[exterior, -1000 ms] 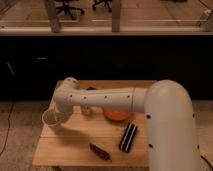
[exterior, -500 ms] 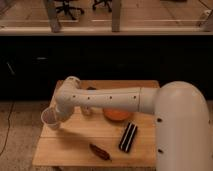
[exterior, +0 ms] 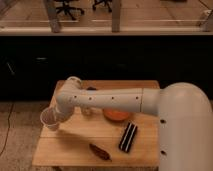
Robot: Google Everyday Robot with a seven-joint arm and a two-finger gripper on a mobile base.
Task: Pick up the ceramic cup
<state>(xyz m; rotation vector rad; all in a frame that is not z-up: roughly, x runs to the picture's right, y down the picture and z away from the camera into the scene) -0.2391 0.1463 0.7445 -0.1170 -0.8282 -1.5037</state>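
The ceramic cup [exterior: 50,119] is small, white and tapered, and its round rim is tilted toward the camera. It hangs at the left edge of the wooden table [exterior: 75,142], partly past the edge and off the surface. My gripper [exterior: 59,118] is at the end of the white arm that reaches across the table from the right. It is shut on the cup's right side, and the arm's wrist hides most of it.
A shallow orange bowl [exterior: 117,115] sits mid-table just behind the arm. A black rectangular object [exterior: 128,137] and a brown elongated object [exterior: 100,151] lie toward the front. A small object [exterior: 88,110] stands under the arm. Dark cabinets stand behind the table.
The cup stays in the gripper at the table's left edge. The arm and cup have shifted only slightly.
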